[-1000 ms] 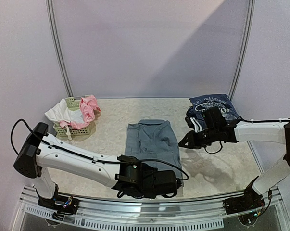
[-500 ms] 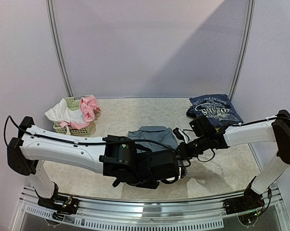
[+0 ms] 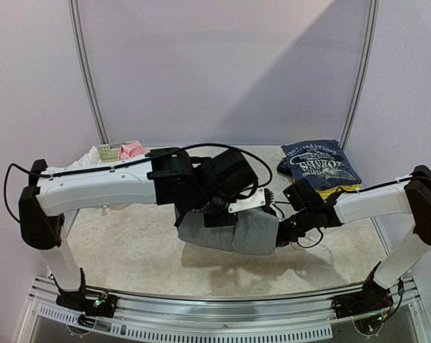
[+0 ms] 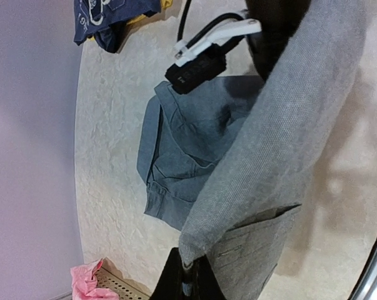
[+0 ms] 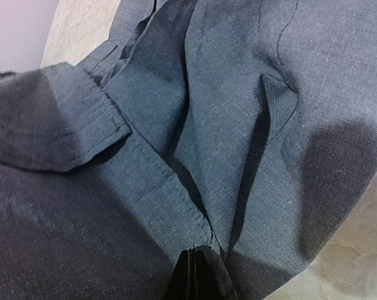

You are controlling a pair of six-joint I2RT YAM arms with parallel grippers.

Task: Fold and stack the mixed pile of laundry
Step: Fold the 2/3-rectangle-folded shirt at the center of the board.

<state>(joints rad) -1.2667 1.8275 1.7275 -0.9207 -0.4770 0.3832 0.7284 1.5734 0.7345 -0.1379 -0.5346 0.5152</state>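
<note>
We're folding the grey trousers (image 3: 252,233) — left end effector (image 4: 187,278), right end effector (image 5: 193,275) both pinching cloth — best we're lifting the left hand's corner high, keeping the right's low.

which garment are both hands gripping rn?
The grey trousers in the middle: left hand and right hand are both shut on their fabric. The navy printed tee, far right, and the pink piece, far left, lie untouched.

right gripper (image 5: 192,272) at 6 o'clock, jaws pinched tight on a seam fold of the grey trousers (image 5: 238,112). Pocket flap (image 5: 57,119) at 9. Pale table (image 5: 357,262) showing at 5 and 11.
</note>
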